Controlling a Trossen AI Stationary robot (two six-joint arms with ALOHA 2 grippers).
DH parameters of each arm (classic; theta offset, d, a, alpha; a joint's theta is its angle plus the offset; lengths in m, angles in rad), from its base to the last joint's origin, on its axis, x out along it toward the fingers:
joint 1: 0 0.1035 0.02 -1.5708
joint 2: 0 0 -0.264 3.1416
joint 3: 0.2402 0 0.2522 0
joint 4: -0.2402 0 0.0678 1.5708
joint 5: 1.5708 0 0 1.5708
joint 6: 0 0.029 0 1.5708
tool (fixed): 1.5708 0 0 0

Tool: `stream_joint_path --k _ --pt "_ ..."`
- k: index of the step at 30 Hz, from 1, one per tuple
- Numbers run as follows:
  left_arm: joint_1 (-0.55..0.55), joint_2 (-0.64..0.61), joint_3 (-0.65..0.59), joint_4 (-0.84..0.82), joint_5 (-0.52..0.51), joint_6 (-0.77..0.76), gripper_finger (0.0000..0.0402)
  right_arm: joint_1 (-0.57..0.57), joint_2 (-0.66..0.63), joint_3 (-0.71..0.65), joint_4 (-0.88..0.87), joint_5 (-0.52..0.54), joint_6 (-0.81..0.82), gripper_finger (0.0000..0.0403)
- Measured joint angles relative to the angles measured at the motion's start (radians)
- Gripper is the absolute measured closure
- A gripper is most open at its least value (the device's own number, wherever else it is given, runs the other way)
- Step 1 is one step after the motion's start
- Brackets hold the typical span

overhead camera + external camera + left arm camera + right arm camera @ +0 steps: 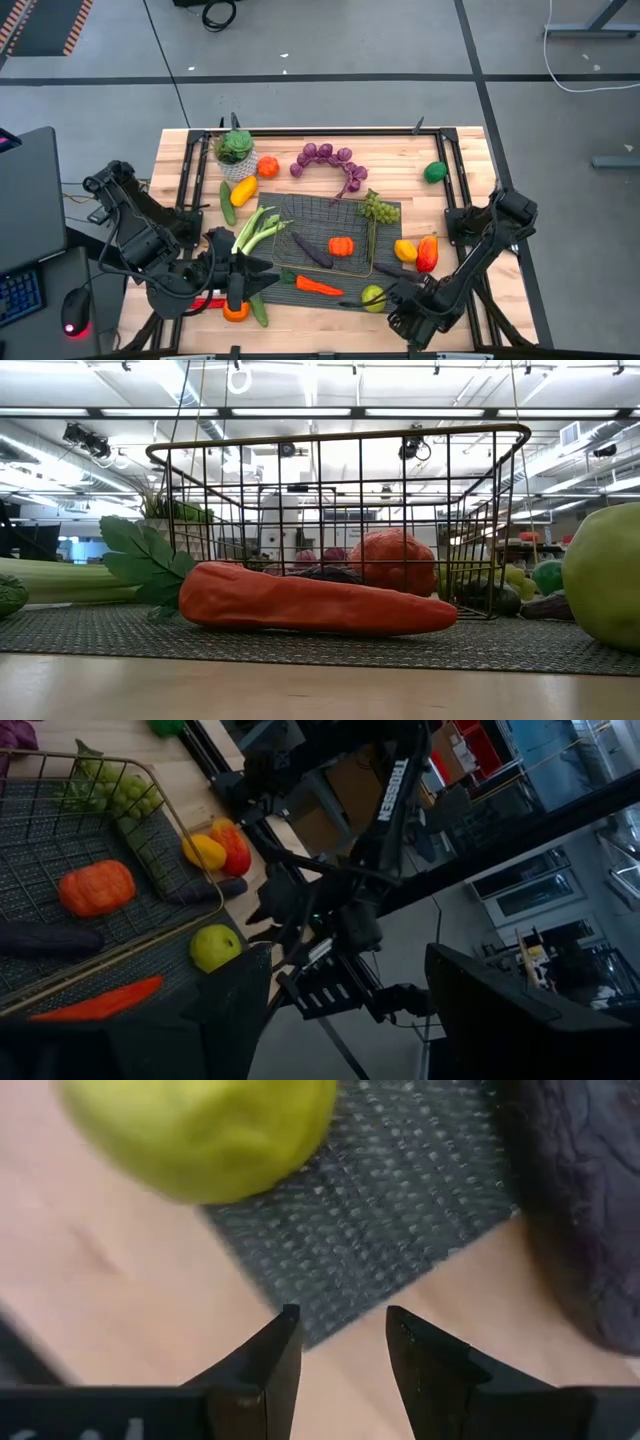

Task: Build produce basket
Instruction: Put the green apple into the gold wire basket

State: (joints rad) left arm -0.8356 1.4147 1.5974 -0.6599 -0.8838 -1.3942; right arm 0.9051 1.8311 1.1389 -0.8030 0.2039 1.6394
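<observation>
A brass-wire basket (322, 240) sits on a dark ribbed mat (385, 212) at the middle of a wooden table (460, 170), holding a small orange pumpkin-like piece (341, 246) and a dark purple eggplant (311, 251). A white-green leek (256, 229) leans over the basket's left rim, and green grapes (379, 209) lie at its far right corner. In front of the basket, an orange carrot (300, 600) lies on the mat, with a green apple (205, 1130) at the mat's front right corner.

The right gripper (340, 1342) hovers just to the right of that apple, its two fingers (272, 1360) parted with nothing between them. The left gripper (236, 296) waits off the basket's front left corner (its fingers stand apart, empty), above an orange (236, 312).

Right of the basket lie yellow (405, 250) and red (428, 253) peppers; behind it, purple grapes (328, 158) and a potted succulent (236, 152).
</observation>
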Motion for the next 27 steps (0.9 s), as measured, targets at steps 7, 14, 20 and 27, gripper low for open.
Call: stream_joint_path --k 7,14,20,27 --pt "0.000 0.000 0.000 0.006 0.001 -0.035 0.0132 -0.001 0.073 0.000 0.016 0.042 -0.015 0.0249" --pt "0.000 0.000 0.000 0.007 0.018 -0.051 0.0132 -0.012 0.090 0.000 -0.003 0.057 -0.069 0.0249" --pt "0.000 0.000 0.000 0.010 0.019 -0.062 0.0132 -0.033 0.089 -0.009 -0.064 0.091 -0.109 0.0249" --pt "0.000 0.000 0.000 0.025 0.033 -0.061 0.0132 -0.043 0.083 -0.015 -0.055 0.061 -0.124 0.0249"
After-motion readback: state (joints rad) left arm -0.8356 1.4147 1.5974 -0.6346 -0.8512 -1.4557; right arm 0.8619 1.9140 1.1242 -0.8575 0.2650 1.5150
